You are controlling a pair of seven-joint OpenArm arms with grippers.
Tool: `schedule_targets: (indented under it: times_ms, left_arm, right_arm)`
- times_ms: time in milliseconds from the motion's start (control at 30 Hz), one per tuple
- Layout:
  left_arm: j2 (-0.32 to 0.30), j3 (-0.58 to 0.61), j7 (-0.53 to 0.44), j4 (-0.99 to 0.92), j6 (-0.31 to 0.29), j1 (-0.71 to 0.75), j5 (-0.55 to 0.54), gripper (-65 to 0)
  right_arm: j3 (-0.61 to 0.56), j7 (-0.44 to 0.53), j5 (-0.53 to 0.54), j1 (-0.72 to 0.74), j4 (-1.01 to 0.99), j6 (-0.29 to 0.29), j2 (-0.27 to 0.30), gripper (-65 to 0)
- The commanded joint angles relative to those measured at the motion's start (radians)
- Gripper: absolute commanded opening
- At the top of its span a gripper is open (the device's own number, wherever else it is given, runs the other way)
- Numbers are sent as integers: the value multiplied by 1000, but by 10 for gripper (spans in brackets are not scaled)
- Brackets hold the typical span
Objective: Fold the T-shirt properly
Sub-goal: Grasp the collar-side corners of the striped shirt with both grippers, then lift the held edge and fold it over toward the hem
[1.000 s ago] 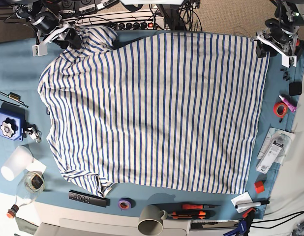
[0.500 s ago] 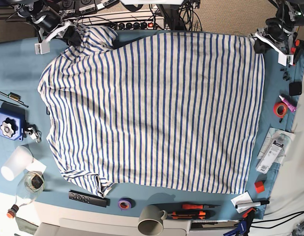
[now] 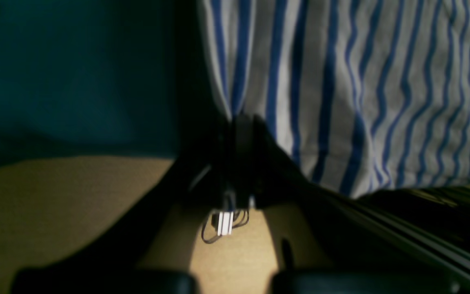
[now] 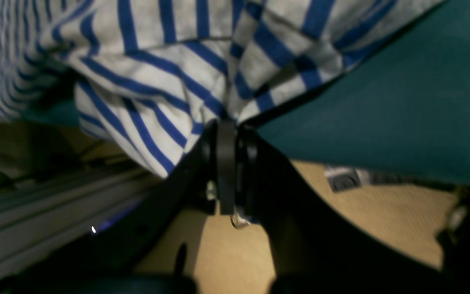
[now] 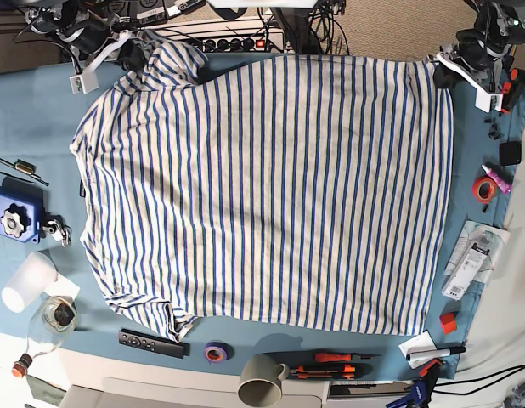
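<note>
The white, blue-striped T-shirt (image 5: pixel 271 187) lies spread flat over the teal cloth (image 5: pixel 42 119), filling most of the table. At the far right corner in the base view, my left gripper (image 5: pixel 441 75) is shut on the shirt's edge. The left wrist view shows that left gripper (image 3: pixel 239 120) pinching a fold of the striped T-shirt (image 3: pixel 341 102). My right gripper (image 5: pixel 131 58) is shut on the bunched far left corner. In the right wrist view the right gripper (image 4: pixel 227 122) holds a crumpled bit of the T-shirt (image 4: pixel 157 81) above the teal cloth (image 4: pixel 382 102).
Along the front edge lie a grey mug (image 5: pixel 262 381), a black remote (image 5: pixel 150 342), a purple tape roll (image 5: pixel 215 351) and orange-handled tools (image 5: pixel 330 365). A blue device (image 5: pixel 14 214) and a white cup (image 5: pixel 26 280) sit at left. An orange tape roll (image 5: pixel 483 189) and packets sit at right.
Both grippers went from open to shut on the shirt's far corners. They have moved only slightly since, and the left shoulder is still bunched.
</note>
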Motion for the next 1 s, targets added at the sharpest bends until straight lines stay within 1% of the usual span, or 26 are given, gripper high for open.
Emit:
schedule_targets:
  times_ms: [0,100,167,367,533,600,733,833,967]
  left_arm:
    - [-6,-3,16,26,-10,11,-15,-650]
    - [-6,-3,38,60,-24,16,-19,-650]
    - [-6,-3,37,92,-23,31,-19,-650]
    - [-6,-4,37,205,-23,87,-18,-650]
    - [-6,-28,29,275,-29,105,-18,-650]
    - [-6,-52,28,286,-42,105,-18,-650]
    - [-6,-116,19,288,-42,105,-30,-650]
    - [-6,-151,19,288,-42,105,-72,-650]
    - [-6,-163,22,288,-42,105,-78,-650]
  right_arm:
    - [-2,-40,-42,-24,25,-5,0,-650]
    - [-1,-37,-75,-33,103,-9,0,-650]
    - [12,-33,-97,-36,151,-27,0,-650]
    - [130,-7,-97,-35,233,-29,1,-650]
    - [243,-7,-69,-35,239,-29,0,-650]
    - [288,-5,-40,-35,239,-29,0,-650]
    - [369,-3,-3,-35,239,-28,1,-650]
    - [402,-3,1,-35,239,-28,1,-650]
    - [415,-11,1,-35,239,-28,1,-650]
